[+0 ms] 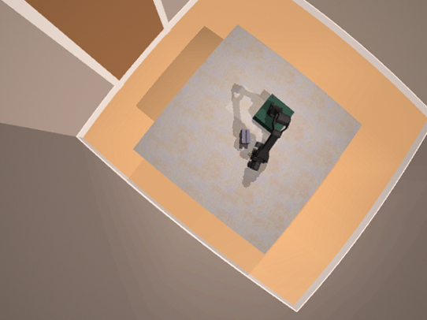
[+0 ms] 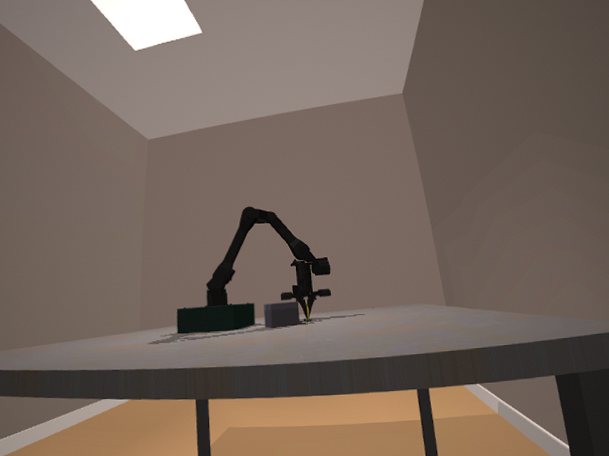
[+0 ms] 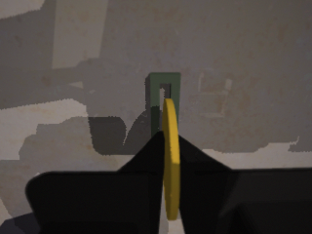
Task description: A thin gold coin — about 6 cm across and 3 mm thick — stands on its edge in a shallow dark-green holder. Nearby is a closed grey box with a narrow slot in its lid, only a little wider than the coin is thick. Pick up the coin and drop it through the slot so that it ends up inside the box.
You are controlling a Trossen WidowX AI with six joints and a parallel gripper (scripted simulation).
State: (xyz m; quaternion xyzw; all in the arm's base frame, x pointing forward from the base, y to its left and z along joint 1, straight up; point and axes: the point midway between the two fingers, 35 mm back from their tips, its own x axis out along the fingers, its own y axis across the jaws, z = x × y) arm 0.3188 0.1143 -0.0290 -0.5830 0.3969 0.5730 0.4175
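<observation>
On the left of the exterior view sits the dark-green block (image 2: 215, 317) that carries the arm's base, and just to its right stands the grey box (image 2: 281, 314); its slot cannot be made out from this side. Immediately right of the box the gripper (image 2: 307, 304) points straight down, nearly at table (image 2: 453, 334) level, with a sliver of gold between its tips. The wrist view shows it more plainly: the two dark fingers are drawn almost fully together, pinching the gold coin (image 3: 171, 161) by its flat faces, the disc seen edge-on and upright. Its far end lies over the slim green holder (image 3: 165, 93), and whether it is still seated there or already raised clear cannot be told. The coin looks rigid, thin and smooth, probably light, so it should not bend, yet its flat faces could let it pivot or slide in a pinch. A hold across the faces on the upper half, as here, seems right, since it leaves the lower edge free to enter the slot. The slot's narrow margin will call for the disc to stay plumb and aligned with its length.
</observation>
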